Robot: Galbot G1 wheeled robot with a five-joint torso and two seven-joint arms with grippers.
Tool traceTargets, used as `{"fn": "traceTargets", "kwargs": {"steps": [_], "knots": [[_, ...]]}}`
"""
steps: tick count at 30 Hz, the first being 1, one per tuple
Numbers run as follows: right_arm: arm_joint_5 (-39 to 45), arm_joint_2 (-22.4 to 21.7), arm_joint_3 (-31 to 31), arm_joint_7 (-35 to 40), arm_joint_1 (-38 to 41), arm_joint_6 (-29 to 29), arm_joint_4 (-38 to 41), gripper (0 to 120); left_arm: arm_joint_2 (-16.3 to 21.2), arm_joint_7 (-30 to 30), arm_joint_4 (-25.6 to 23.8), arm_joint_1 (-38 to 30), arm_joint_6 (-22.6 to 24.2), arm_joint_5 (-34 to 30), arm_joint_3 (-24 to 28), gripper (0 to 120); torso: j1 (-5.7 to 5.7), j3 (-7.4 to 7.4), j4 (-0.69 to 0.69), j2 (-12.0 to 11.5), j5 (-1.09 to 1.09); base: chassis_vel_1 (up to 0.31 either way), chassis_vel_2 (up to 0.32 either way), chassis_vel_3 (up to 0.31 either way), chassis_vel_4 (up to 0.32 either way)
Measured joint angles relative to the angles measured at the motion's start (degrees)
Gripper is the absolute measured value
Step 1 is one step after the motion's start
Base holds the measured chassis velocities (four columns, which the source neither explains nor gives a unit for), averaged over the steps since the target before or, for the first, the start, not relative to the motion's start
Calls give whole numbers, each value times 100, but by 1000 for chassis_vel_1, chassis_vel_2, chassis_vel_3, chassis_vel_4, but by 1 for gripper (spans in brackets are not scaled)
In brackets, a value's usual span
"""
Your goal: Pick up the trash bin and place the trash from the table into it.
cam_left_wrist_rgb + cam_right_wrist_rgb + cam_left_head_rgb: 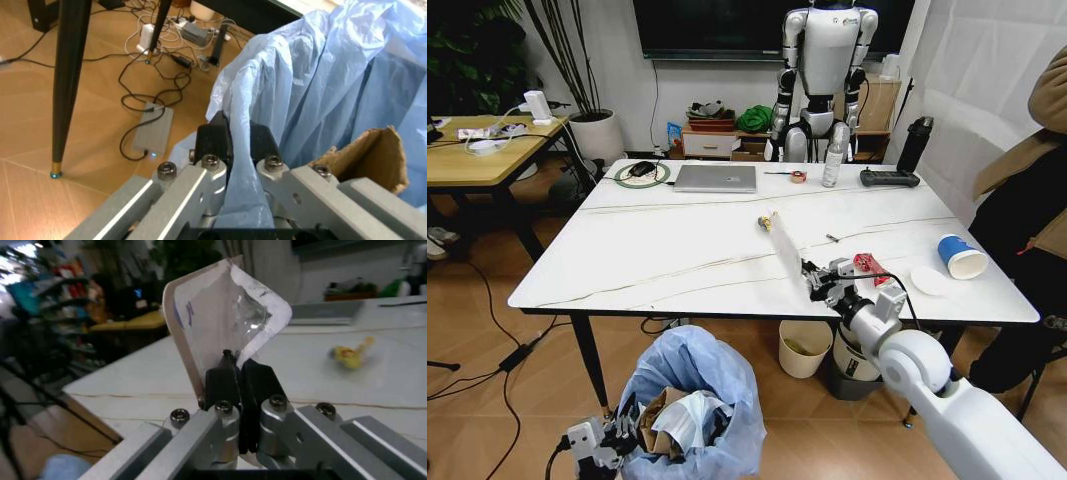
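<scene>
Now | left gripper (237, 142) pinches trash bin (695, 372) bag | right gripper (238, 377) pinches clear plastic pack (227, 320), base hidden.

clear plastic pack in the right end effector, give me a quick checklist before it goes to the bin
1. Right end effector shut on the clear plastic pack: ok.
2. Pack lifted off the table: ok.
3. Left end effector clamped on the trash bin liner: ok.
4. Bin mouth open with room left: cannot tell; cardboard and paper fill much of it.
5. Pack over the bin: not ok; it is above the table.
</scene>
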Motion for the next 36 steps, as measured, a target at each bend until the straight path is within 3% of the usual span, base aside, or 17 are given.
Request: {"fn": "traceTargets", "kwargs": {"steps": [5,15,21,24,36], "knots": [[466,-263,-289,-581,-117,374,461,0,66,4,-7,21,22,-58,-48,0,-1,0,0,1,0,0,0,0,0],[588,-492,-978,-1123,38,502,783,0,155,10,-93,38,79,-58,-102,0,-1,0,1,1,-1,0,0,0,0],[90,-712,-2210,-1723,518,685,654,0,235,22,-195,79,129,-95,-160,0,-1,0,1,1,-1,0,0,0,0],[-315,-562,-2681,-1796,814,797,386,0,240,26,-262,110,140,-149,-206,0,-1,0,1,1,1,0,0,0,0],[-990,-436,-2513,-1714,746,1062,-22,0,278,-31,-376,137,206,-305,-193,0,0,0,0,1,0,0,0,0,0]]}}
